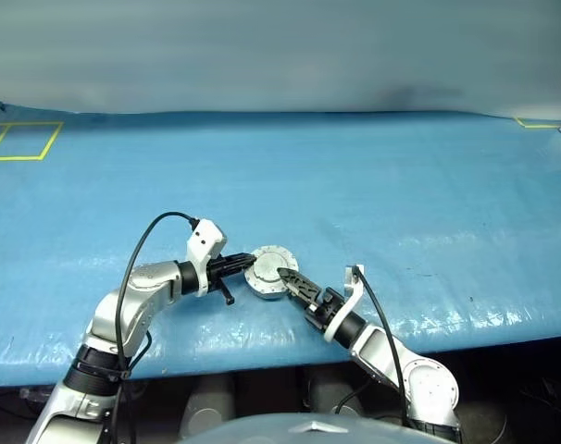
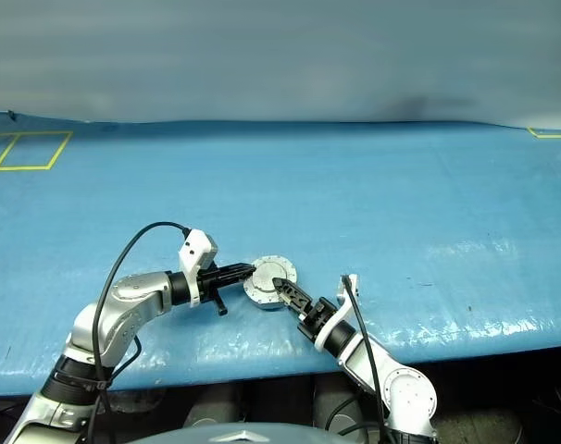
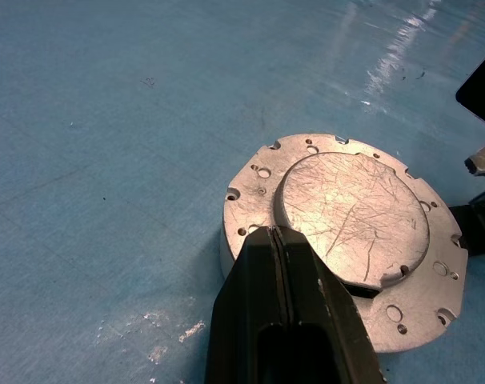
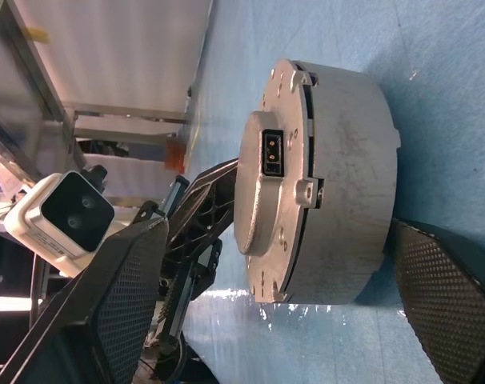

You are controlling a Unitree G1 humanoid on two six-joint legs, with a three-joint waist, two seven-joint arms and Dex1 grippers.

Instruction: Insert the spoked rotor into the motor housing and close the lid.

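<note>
The motor housing [image 1: 269,274], a short round silver cup, stands on the blue table near its front edge. The lid [image 3: 350,210], a scratched grey disc with a notched rim, lies flat on top of it. The spoked rotor is hidden. My left gripper [image 3: 276,232] is shut, and its tips rest on the lid's rim from the left. My right gripper [image 1: 285,276] comes in from the right, rolled on its side and open. One of its fingers [image 4: 122,296] hangs above the lid, the other sits low by the housing wall [image 4: 350,184] near the table.
The blue-covered table [image 1: 401,203] stretches far back and to both sides. A yellow tape square [image 1: 21,141] marks the far left corner, and another yellow mark [image 1: 540,122] the far right. The table's front edge runs under both forearms.
</note>
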